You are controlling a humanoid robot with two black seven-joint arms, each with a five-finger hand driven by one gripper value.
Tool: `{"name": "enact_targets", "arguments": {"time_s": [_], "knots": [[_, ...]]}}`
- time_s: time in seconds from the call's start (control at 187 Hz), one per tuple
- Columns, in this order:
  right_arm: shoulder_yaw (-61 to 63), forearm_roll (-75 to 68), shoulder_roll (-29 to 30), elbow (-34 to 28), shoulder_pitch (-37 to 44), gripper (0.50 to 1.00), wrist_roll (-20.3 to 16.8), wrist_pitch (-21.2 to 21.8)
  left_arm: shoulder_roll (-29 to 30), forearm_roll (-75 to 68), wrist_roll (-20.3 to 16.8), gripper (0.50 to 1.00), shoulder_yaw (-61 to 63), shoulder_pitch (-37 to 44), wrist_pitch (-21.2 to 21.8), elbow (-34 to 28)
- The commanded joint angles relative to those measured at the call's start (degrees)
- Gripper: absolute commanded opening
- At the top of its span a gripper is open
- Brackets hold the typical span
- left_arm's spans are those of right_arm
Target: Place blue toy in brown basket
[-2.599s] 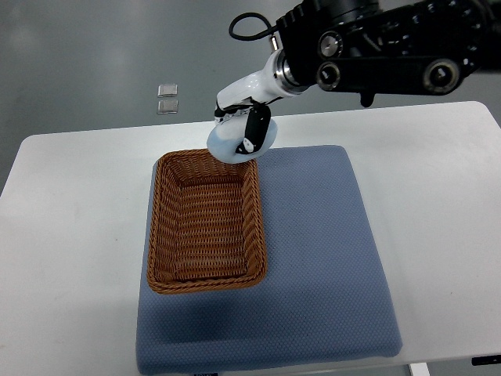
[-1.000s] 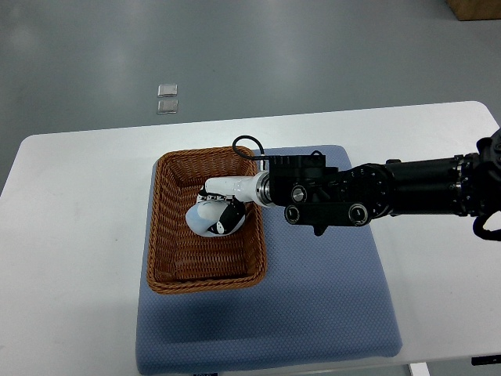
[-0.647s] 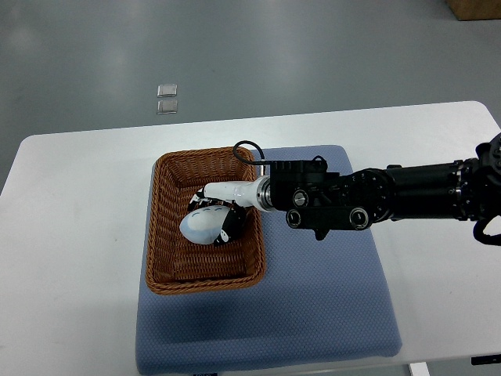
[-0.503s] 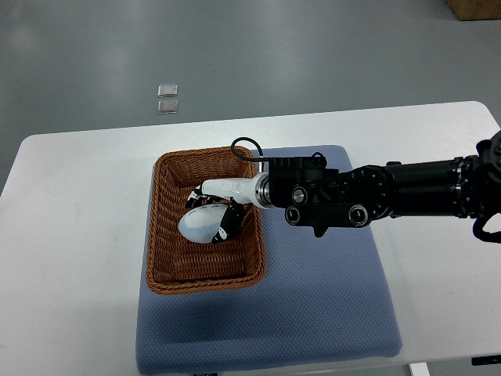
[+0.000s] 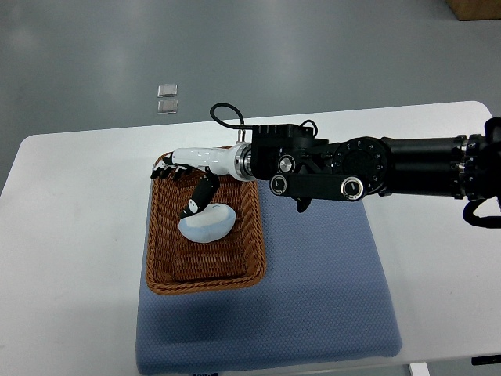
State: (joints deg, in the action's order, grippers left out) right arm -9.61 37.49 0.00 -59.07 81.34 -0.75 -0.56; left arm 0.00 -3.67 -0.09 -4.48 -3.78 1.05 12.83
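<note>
— Blue toy (image 5: 207,225) first: where do we have it?

— We have it lying on the woven floor of the brown basket (image 5: 160,262), about the middle and a little toward the right wall. It looks pale blue, rounded and slightly bean-shaped.

— And our right hand (image 5: 186,178)?

— Its fingers are spread and grip nothing. Several dark fingertips reach over the basket's far left corner, near the rim. One finger (image 5: 200,200) hangs down toward the toy's upper left edge; whether it touches the toy we cannot tell.

— What do we see behind the hand?

— We see a white wrist running right into the black right arm (image 5: 368,167), which crosses above the mat and leaves at the picture's right edge. A black cable (image 5: 223,112) loops up beside the wrist.

— And around the basket?

— We see it sitting on the left part of a blue mat (image 5: 321,274), which lies on a white table (image 5: 70,235). Two small clear squares (image 5: 167,97) lie on the grey floor beyond the table.
</note>
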Motion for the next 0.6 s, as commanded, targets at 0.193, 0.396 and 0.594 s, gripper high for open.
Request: {"name": "enact_targets", "arguments": {"time_s": [0.193,0.396,0.594], "knots": [[23.3,-0.2,-12.0,0.1,-9.9,0.856,5.0,0.3,0.0,0.0,0.0,1.000,0.0,0.0,0.0,0.3],[47.3,-0.4,-13.0,1.6,-27.8,0.856,9.4,0.2,0.0,0.0,0.0,1.000,0.1,0.0,0.0,0.4],[66.0,-0.8,-6.5,7.1,-40.1,0.856,13.5,0.3,0.0,0.0,0.0,1.000,0.0,0.0,0.0,0.4]]}}
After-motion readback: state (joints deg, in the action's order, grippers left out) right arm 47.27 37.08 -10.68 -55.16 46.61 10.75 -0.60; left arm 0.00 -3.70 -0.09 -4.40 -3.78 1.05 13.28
